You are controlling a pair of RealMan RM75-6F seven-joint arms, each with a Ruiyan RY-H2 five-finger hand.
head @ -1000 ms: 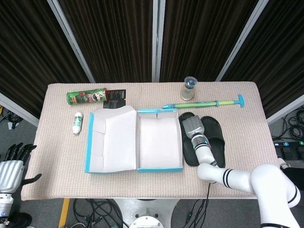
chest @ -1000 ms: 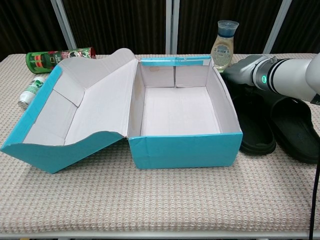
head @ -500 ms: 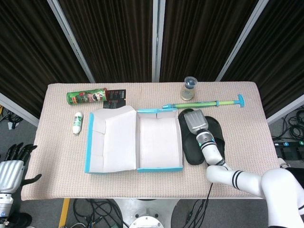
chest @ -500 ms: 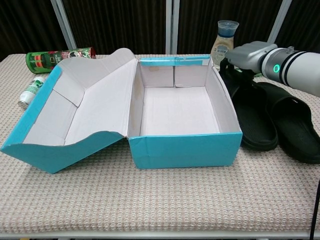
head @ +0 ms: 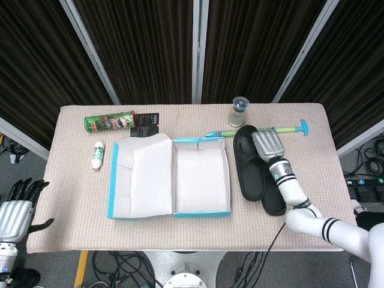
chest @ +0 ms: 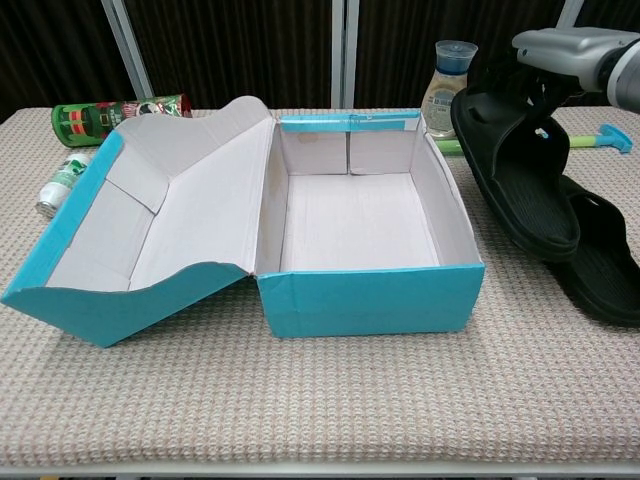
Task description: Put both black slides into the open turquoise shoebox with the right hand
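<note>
My right hand (head: 268,145) grips one black slide (head: 247,174) by its strap and holds it tilted above the table, just right of the open turquoise shoebox (head: 201,213). The chest view shows that hand (chest: 572,48) high at the top right, with the lifted slide (chest: 515,170) hanging heel-down beside the shoebox (chest: 370,298). The second black slide (head: 275,203) lies flat on the table, partly hidden beneath the lifted slide, and appears again at the right edge of the chest view (chest: 605,265). The box interior holds nothing. At the bottom left my left hand (head: 15,213) hangs beside the table, fingers apart.
The box lid (head: 141,174) lies open to the left. A green can (head: 108,123), a black card (head: 146,122) and a white bottle (head: 98,155) lie at the back left. A dressing bottle (head: 239,111) and a green-and-teal stick (head: 282,129) sit behind the slides.
My right hand has raised one slide off the table and carried it back and to the right. The other slide stays on the table. The left hand is unmoved.
</note>
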